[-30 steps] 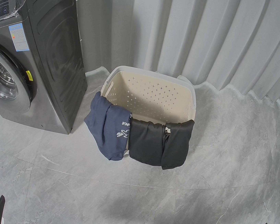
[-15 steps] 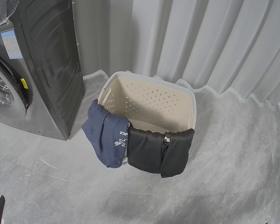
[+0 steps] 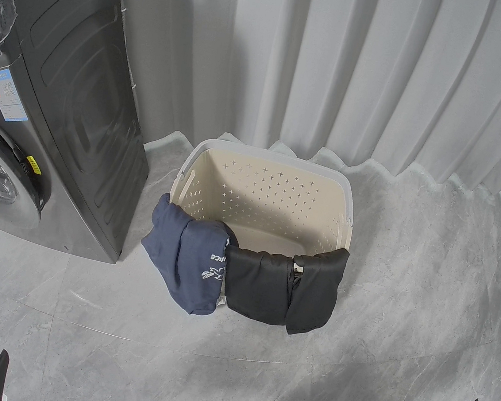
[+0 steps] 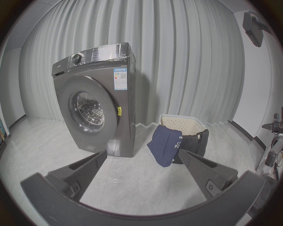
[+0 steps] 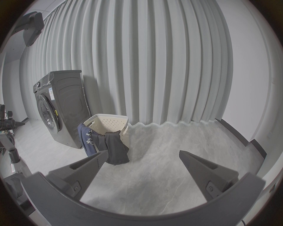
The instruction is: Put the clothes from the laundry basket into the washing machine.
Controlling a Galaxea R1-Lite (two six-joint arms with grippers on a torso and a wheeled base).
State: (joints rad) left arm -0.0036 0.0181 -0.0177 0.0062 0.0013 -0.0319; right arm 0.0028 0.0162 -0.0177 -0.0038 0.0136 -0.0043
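Reads as a staged test room set up as a laundry corner: a pleated white curtain [image 3: 357, 65] hangs full height along the back wall, over a floor [image 3: 424, 286] of large grey marble-look slabs. Furnishing is one dark grey front-loading washing machine [image 4: 97, 100], with clear wrapping film [image 4: 100, 53] across its top panel, and a cream perforated laundry basket [image 3: 270, 153] standing near it. A grey device [image 4: 253, 25] on a bracket sits high on the plain white side wall.

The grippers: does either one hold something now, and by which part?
Nothing is held. The left gripper and the right gripper are both open and empty, far from the navy garment and black garment draped over the laundry basket rim.
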